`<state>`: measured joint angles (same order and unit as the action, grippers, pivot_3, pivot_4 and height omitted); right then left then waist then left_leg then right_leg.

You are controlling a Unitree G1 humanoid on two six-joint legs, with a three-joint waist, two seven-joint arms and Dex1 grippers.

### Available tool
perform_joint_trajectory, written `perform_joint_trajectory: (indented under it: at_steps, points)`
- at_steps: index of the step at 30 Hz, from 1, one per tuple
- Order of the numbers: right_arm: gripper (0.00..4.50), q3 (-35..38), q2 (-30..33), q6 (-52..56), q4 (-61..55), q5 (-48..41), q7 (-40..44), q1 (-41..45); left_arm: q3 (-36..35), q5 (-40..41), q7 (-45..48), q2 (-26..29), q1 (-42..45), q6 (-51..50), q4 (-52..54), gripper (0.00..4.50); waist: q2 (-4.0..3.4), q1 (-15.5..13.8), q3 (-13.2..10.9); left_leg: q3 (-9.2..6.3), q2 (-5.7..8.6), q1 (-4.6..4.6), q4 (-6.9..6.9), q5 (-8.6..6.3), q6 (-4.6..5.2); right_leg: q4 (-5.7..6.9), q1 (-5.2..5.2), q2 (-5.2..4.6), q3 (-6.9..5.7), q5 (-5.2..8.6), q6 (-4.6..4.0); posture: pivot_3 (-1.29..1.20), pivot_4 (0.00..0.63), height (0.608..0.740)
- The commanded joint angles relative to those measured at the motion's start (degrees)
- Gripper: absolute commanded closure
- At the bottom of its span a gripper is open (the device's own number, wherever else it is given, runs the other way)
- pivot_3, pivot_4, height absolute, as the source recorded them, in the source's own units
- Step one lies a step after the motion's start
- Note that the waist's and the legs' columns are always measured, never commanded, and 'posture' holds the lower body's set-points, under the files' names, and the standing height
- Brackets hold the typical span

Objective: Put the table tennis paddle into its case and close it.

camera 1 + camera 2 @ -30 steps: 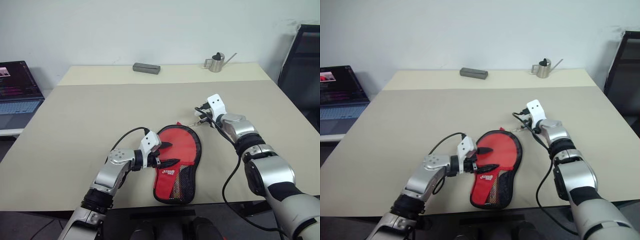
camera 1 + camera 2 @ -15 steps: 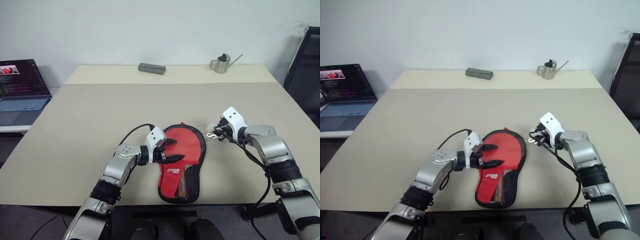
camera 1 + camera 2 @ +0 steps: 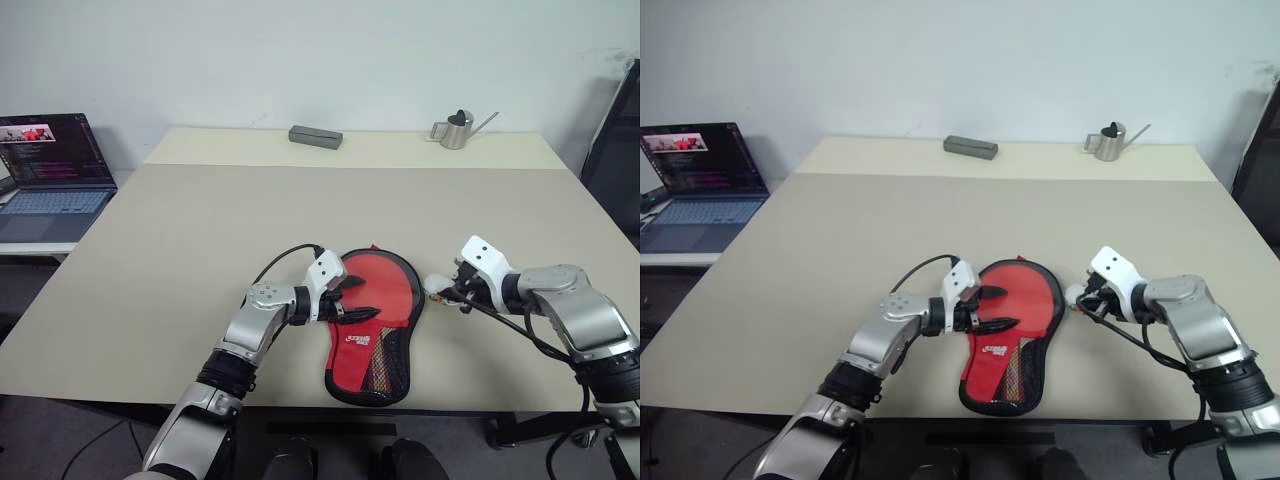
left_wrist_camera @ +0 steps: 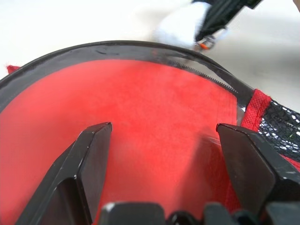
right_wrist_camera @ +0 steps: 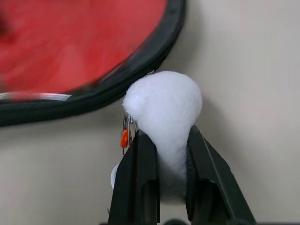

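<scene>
Evidently the step in hand is drawing the zipper round the case (image 3: 375,315), which lies flat near the front edge of the desk (image 3: 180,230), red side up, round end far and mesh pocket near. The table tennis paddle itself cannot be seen; judging by the filled shape of the pouch, it probably sits inside. The left gripper (image 3: 355,303) hovers over the left part of the round end with its jaws spread wide, one finger (image 4: 89,159) on each side above the red fabric. The right gripper (image 5: 164,154) sits just beside the right edge of the case, jaws pinching a white fluffy pull (image 5: 164,105) that appears tied to the zipper slider. To do it well, the left jaws should press the fabric down to anchor the pouch, while the right pulls along the zipper line, not away from it, so the case does not slide or bunch.
</scene>
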<state>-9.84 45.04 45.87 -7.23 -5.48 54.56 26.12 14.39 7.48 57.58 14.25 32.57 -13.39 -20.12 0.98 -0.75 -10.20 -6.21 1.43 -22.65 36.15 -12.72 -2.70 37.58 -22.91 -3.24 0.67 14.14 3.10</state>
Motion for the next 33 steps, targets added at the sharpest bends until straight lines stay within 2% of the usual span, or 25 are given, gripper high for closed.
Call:
perform_joint_trajectory:
  at_steps: [1, 16, 23, 33]
  points:
    - [4.24, -0.6, 3.1, -3.0, -4.0, 0.4, 1.7, -0.8, 2.8, -0.8, 1.6, -0.9, 0.2, -0.5, -0.5, 0.6, 0.0, 0.0, 0.0, 0.0, 0.0, 0.0, 0.0, 0.0, 0.0, -0.04, 0.01, 0.0, 0.0, -0.01, 0.01, 0.0, 0.15, 0.74]
    - [4.24, 0.7, 5.0, -3.0, -5.5, 0.4, -1.3, -2.6, 3.4, -0.9, 10.3, 9.6, -6.8, 0.3, 4.6, 0.6, -0.01, 0.9, 0.0, -0.01, -0.11, 0.01, -0.19, -0.05, 0.03, -0.58, 0.18, 0.04, -0.05, 0.02, 0.01, 0.0, 0.15, 0.74]
    - [4.24, 0.7, 8.0, -3.1, -9.4, -0.7, 0.4, -5.7, 3.9, -1.2, 9.2, 8.2, -6.4, 0.4, 4.0, 0.6, -0.02, 0.6, 0.0, -0.03, -0.08, 0.11, -0.17, -0.06, 0.04, -0.64, 0.36, 0.02, -0.08, 0.03, 0.05, 0.0, 0.15, 0.74]
    - [4.24, 1.1, 8.7, -3.2, -10.6, -0.7, -0.3, -8.8, 4.4, -1.5, 9.6, 6.3, -4.5, 1.4, 1.3, 0.6, -0.03, 0.1, 0.0, -0.08, -0.04, 0.29, -0.13, -0.07, 0.04, -0.7, 0.63, -0.02, -0.15, 0.04, 0.08, 0.0, 0.15, 0.74]
